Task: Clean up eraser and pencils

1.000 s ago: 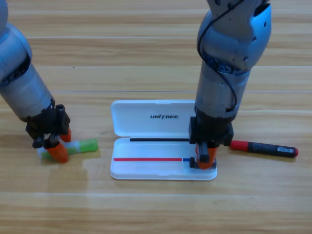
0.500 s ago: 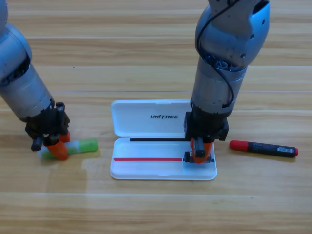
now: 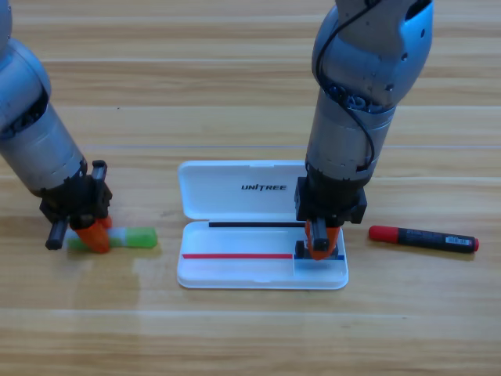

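While the right gripper (image 3: 321, 244), grip state indeterminable, stands over the eraser (image 3: 300, 251), the red-and-black pencil (image 3: 423, 238) lies crosswise just right of it.

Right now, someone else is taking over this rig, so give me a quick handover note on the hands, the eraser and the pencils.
Right hand: down in the open white case, at its right end, on the small black eraser; grip not visible.
Left hand: low over the green pencil on the table left of the case; grip unclear.
Red-and-black pencil: on the table right of the case, untouched.
Done: eraser at the case.
Left: both pencils into the case.
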You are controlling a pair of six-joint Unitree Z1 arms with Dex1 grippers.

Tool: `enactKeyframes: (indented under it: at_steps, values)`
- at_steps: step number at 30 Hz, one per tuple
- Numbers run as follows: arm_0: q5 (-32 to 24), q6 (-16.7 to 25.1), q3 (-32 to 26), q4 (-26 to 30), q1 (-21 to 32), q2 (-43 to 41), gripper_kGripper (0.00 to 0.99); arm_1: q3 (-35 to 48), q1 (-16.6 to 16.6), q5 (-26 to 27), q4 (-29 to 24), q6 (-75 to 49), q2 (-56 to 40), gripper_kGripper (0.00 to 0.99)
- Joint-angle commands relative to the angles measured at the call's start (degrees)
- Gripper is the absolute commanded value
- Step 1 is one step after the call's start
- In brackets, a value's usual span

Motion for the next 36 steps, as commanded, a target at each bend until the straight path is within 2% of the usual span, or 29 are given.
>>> enactKeyframes:
  at_steps: [1,3,6,9,12,15,17,21,24,25,30,36]
  values:
    - [0.6,0.5,1.1,0.1,-0.7,1.5,0.049,0.6,1.0,-0.9,-0.9,-0.6,3.6,0.012]
    - [0.6,0.5,0.9,0.2,-0.7,1.6,0.048,0.6,1.0,-1.1,-0.9,-0.6,3.6,0.014]
    - [0.6,0.4,0.5,0.4,-0.7,1.7,0.046,0.6,1.0,-1.3,-0.9,-0.6,3.7,0.153]
    - [0.5,0.1,0.4,0.5,-0.7,1.4,0.000,0.7,1.0,-1.6,-0.9,-0.6,3.9,0.156]
    - [0.5,0.0,0.3,0.6,-0.7,1.1,0.000,0.7,1.0,-1.6,-0.9,-0.6,3.8,0.164]
    - [0.6,-0.1,-0.2,1.0,-0.7,1.0,0.000,0.6,1.0,-1.6,-0.9,-0.6,3.6,0.454]
    - [0.6,-0.2,-0.6,1.5,-0.7,1.2,0.000,0.6,1.0,-1.6,-0.9,-0.6,3.6,0.512]
    - [0.7,-0.2,-0.7,1.6,-0.7,1.2,0.000,0.4,1.0,-1.3,-0.9,-0.6,3.4,0.523]
    - [0.7,-0.3,-0.8,1.7,-0.7,1.2,0.000,0.4,1.0,-1.2,-0.9,-0.5,3.4,0.732]
    - [0.7,-0.3,-0.8,1.7,-0.7,1.2,0.000,0.4,1.0,-1.2,-0.9,-0.5,3.3,0.775]
    - [0.7,-0.6,-2.7,3.9,-0.7,0.6,0.000,1.7,1.0,-0.9,-0.7,-0.2,-0.5,0.819]
    - [0.7,-1.0,-7.2,9.0,-0.7,-1.1,0.000,11.0,1.7,3.2,-0.2,-0.2,-14.6,0.821]
